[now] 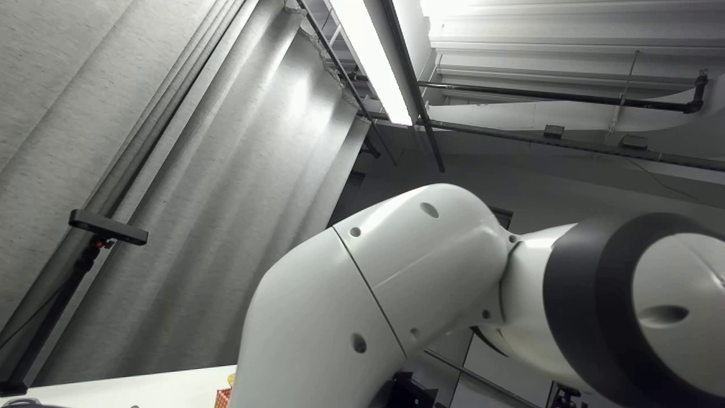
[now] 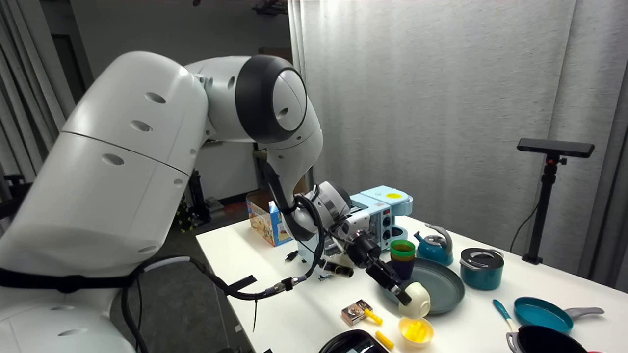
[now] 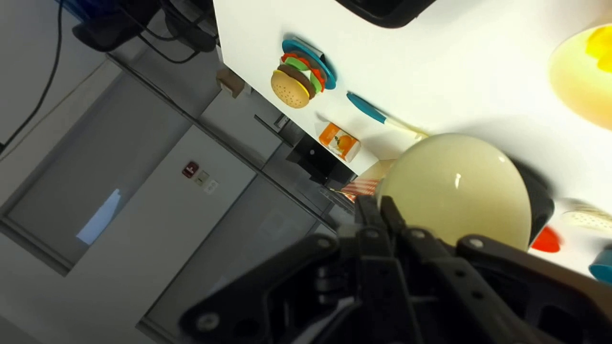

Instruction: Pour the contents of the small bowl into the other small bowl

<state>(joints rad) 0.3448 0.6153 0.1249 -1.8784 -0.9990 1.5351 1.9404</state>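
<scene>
My gripper (image 2: pixel 403 297) is shut on the rim of a cream small bowl (image 2: pixel 417 301) and holds it steeply tipped. In the wrist view my fingertips (image 3: pixel 377 210) pinch the rim, and the bowl's rounded outside (image 3: pixel 461 188) shows; its inside is hidden. The other small bowl (image 2: pixel 426 341), pale yellow-orange, stands on the table just below the held bowl. Yellow pieces (image 2: pixel 416 331) lie in it. It also shows at the right edge of the wrist view (image 3: pixel 569 86). Neither bowl shows in the exterior view filled by the arm (image 1: pixel 374 283).
A grey plate (image 2: pixel 446 289) lies behind the held bowl, with stacked cups (image 2: pixel 402 260) by it. A small box (image 2: pixel 354 313), a yellow piece (image 2: pixel 384 340) and a black tray (image 2: pixel 353 338) are nearby. A teal pot (image 2: pixel 482 270), pan (image 2: pixel 542 314) and black pot (image 2: pixel 549 340) stand beyond.
</scene>
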